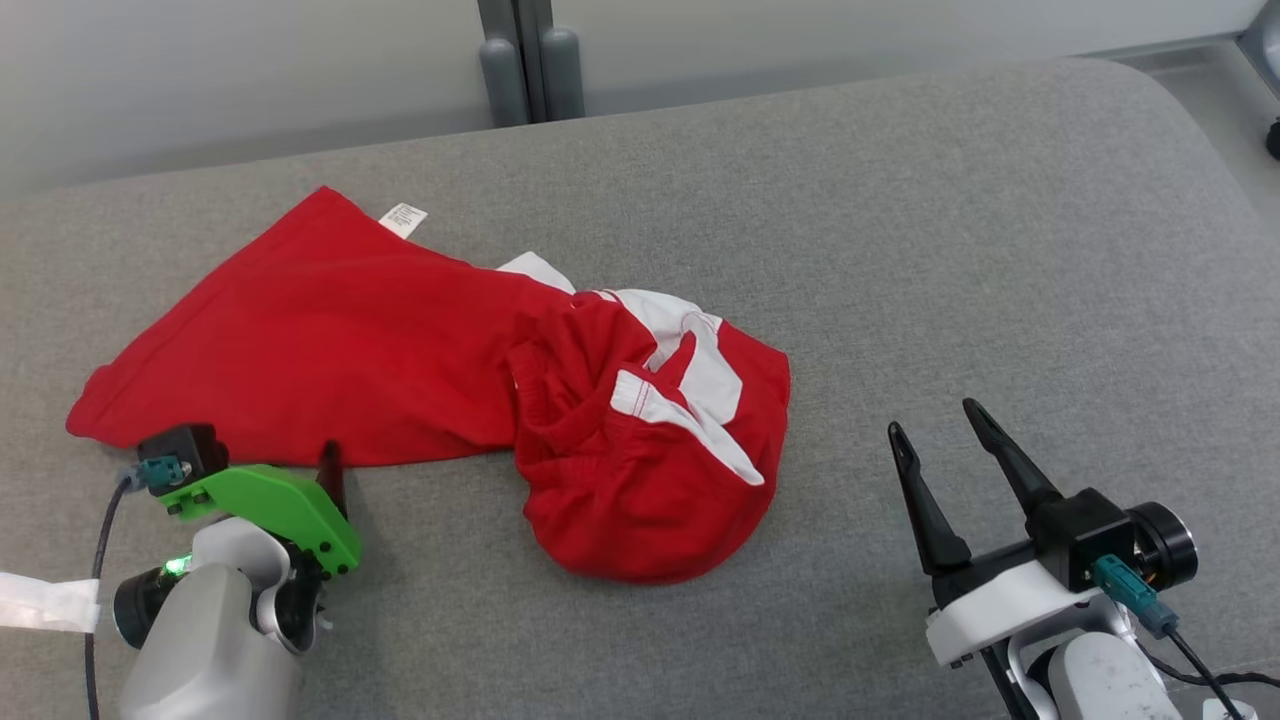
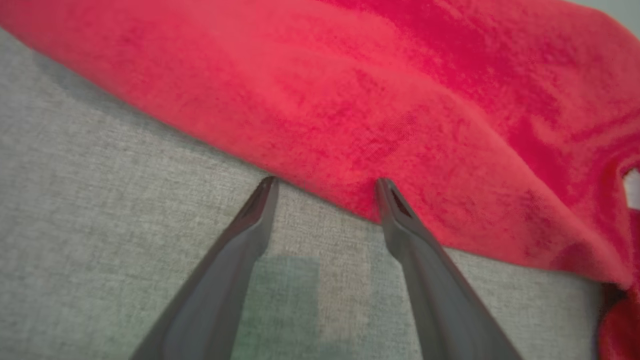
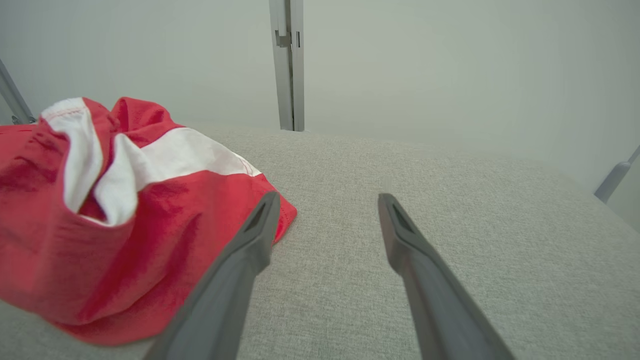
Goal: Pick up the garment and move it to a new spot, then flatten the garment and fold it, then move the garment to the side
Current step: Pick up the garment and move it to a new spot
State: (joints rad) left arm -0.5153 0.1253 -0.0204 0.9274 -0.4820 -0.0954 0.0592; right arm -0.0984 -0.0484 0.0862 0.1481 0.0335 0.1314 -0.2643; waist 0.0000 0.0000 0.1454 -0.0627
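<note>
The garment [image 1: 350, 350] is red with white panels. It lies on the grey fabric surface, spread flat towards the left and bunched in a crumpled heap at its right end, with a white label at its far edge. My left gripper [image 1: 290, 455] is at the garment's near left edge. In the left wrist view it [image 2: 325, 181] stands open, its fingertips just touching the red hem [image 2: 400, 100], nothing between them. My right gripper [image 1: 932, 416] stands open over bare surface, to the right of the heap. The bunched cloth [image 3: 100, 225] lies left of its fingers [image 3: 327, 195].
The grey padded surface [image 1: 900, 250] stretches wide to the right of the garment and curves off at its far right corner. A pale wall with a grey post [image 1: 530, 60] stands behind its back edge. A white strip [image 1: 40, 600] hangs near my left arm.
</note>
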